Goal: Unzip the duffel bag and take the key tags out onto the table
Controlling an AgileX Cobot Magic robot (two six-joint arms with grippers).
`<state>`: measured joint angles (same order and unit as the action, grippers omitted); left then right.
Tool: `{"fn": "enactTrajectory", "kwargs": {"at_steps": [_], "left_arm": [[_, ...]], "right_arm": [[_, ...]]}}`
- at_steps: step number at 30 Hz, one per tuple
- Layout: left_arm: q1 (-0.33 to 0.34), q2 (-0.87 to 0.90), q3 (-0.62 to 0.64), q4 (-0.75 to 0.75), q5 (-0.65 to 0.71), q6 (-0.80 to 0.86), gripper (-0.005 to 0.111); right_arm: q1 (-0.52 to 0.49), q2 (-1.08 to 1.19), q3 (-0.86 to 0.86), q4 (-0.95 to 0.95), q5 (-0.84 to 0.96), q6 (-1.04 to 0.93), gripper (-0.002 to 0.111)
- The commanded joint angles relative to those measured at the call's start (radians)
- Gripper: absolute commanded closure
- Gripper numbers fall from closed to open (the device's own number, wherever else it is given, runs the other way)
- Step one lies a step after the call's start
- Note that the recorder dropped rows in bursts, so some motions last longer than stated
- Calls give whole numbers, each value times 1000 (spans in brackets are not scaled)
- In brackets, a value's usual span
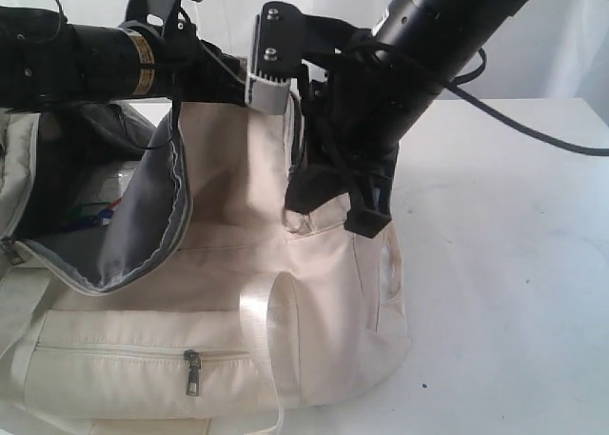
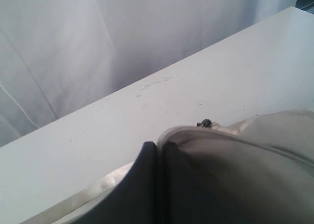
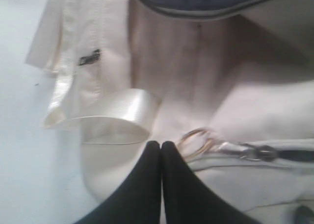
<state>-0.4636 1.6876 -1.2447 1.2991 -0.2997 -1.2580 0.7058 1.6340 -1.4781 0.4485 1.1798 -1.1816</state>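
Presently we find the soft cream duffel bag point(image 1: 238, 226) lying on the smooth white counter point(image 1: 504, 264), its mouth unzipped and its matte grey lining point(image 1: 143, 216) exposed. Small coloured key tags point(image 1: 95, 213) sit inside. The left tool point(image 2: 158, 144) is clamped on the bag's zipper edge. The right tool point(image 3: 161, 144) is closed beside a thin metal ring point(image 3: 196, 140); we cannot tell whether it pinches anything.

Two black robot arms, cabled.
Left arm point(image 1: 76, 54) tubular with yellow label band point(image 1: 141, 62); right arm point(image 1: 438, 26) carries grey finned bracket point(image 1: 268, 83), two screws point(image 1: 272, 52), black cable point(image 1: 533, 131) trailing.
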Motion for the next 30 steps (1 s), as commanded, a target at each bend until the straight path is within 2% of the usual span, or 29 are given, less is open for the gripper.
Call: {"fn": "enactTrajectory", "kwargs": {"at_steps": [1, 4, 12, 15, 18, 20, 23, 24, 25, 26, 27, 28, 30], "left_arm": [[2, -13, -2, -1, 12, -5, 107], [2, -13, -2, -3, 7, -5, 107], [2, -13, -2, -5, -48, -9, 107], [2, -20, -2, 5, -73, -9, 107], [2, -47, -2, 72, -73, -38, 107], [2, -76, -2, 165, -71, -99, 107], [2, -121, -2, 323, -80, -259, 107], [2, -150, -2, 445, -130, -367, 107], [2, -162, -2, 445, -162, -402, 107], [2, -175, 7, 445, -212, -411, 107], [2, -186, 12, 445, -235, -413, 107], [2, -196, 15, 445, -265, -417, 107], [2, -211, 17, 445, -293, -440, 107]], "right_arm": [[40, -13, 4, -40, 41, 126, 108], [44, -13, 4, -49, 41, 202, 108], [44, -15, 4, -53, 41, 199, 108], [44, -22, 4, -120, -115, 207, 108], [40, -31, 0, -258, -266, 326, 104], [33, -38, 0, -360, -338, 461, 97], [20, -43, 0, -374, -402, 536, 83], [16, -43, 0, -346, -431, 547, 69], [16, -43, 0, -328, -446, 563, 60], [16, -43, 0, -294, -472, 567, 47], [16, -43, 0, -285, -494, 569, 39], [16, -43, 0, -291, -507, 586, 36], [12, -43, 0, -314, -508, 586, 36]]}}
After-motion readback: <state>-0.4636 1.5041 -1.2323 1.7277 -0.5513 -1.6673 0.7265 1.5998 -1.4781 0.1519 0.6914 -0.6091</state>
